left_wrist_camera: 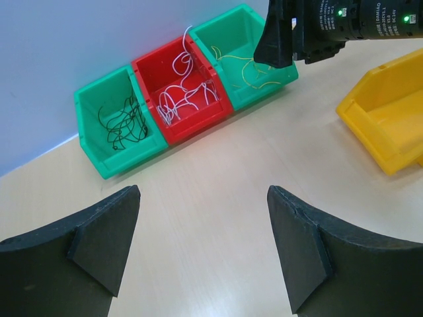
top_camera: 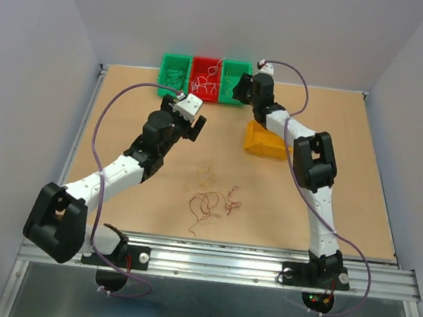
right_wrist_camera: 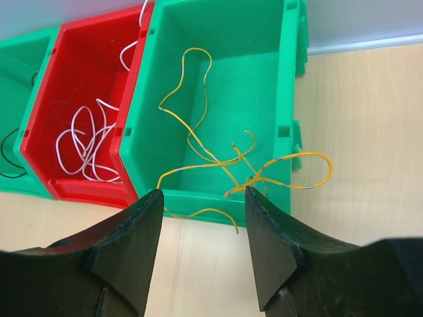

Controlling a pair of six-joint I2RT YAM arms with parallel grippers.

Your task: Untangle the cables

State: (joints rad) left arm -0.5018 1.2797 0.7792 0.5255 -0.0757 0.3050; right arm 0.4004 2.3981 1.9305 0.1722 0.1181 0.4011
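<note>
1. Left green bin (left_wrist_camera: 135,160): leftmost of three bins standing side by side against the back wall. It holds thin black wires (left_wrist_camera: 122,122), loosely curled.

2. Left gripper (left_wrist_camera: 203,198): hovers over bare table in front of the bins. Its fingers are spread wide, with nothing between them.

3. Red bin (left_wrist_camera: 198,127): middle of the row, touching both green neighbours. It holds white wires (left_wrist_camera: 182,99) in loops, and one strand rises over the back rim.

4. Cables (top_camera: 208,202): a small tangle of reddish and dark curly strands lying flat on the table, in front of the row and between the two arms, well apart from both claws. A fainter pale strand lies just behind it.

5. Right green bin (right_wrist_camera: 225,26): rightmost of the row. It holds yellow wires (right_wrist_camera: 251,177). One loop hangs over the right wall and another sticks out over the near wall.

6. Right gripper (right_wrist_camera: 203,195): poised at the near wall of the right green bin. Its fingers are partly apart with a clear gap and no wire pinched. The overhanging yellow strand lies below the gap.

7. Yellow bin (left_wrist_camera: 390,125): stands alone to the right, nearer than the row and beside the right arm; its contents cannot be told.

8. Table (top_camera: 346,181): light wood top carrying all of the above
</note>
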